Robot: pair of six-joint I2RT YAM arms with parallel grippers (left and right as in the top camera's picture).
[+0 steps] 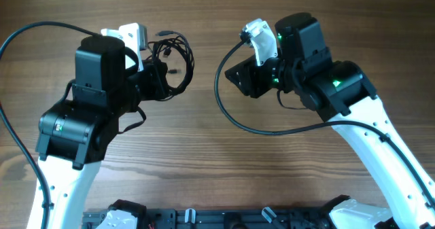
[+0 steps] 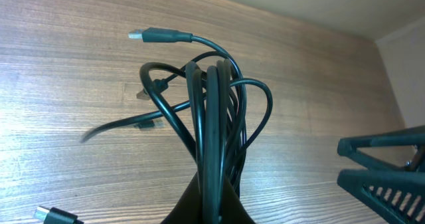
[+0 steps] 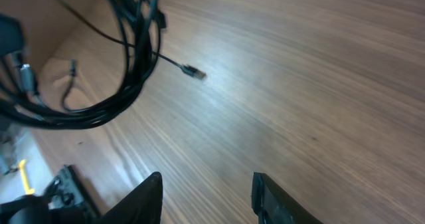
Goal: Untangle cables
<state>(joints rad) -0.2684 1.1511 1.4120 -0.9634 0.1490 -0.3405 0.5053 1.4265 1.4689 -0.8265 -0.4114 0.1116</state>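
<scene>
The cables are held up over the far left part of the table, gathered in a loose black bundle just right of the left tool. In the left wrist view the left tool is pressed together on the cables: several strands run side by side out of its dark tips and fan out into overlapping loops that cross one another. One strand arcs over the top of the bundle and ends in a plug end with a silvery tip pointing left. Another thin strand trails off to the left, low over the wood. I cannot tell whether the lowest loops touch the table. The right tool is well apart from the bundle, on the right side of the table and at about the same depth, facing left toward it. In the right wrist view the right tool is partly open, with bare wood showing between its two fingers and nothing held. From that camera the cables hang as a wide drooping loop in the upper left. A single thin strand runs out of that loop toward the right and ends in a small plug.
</scene>
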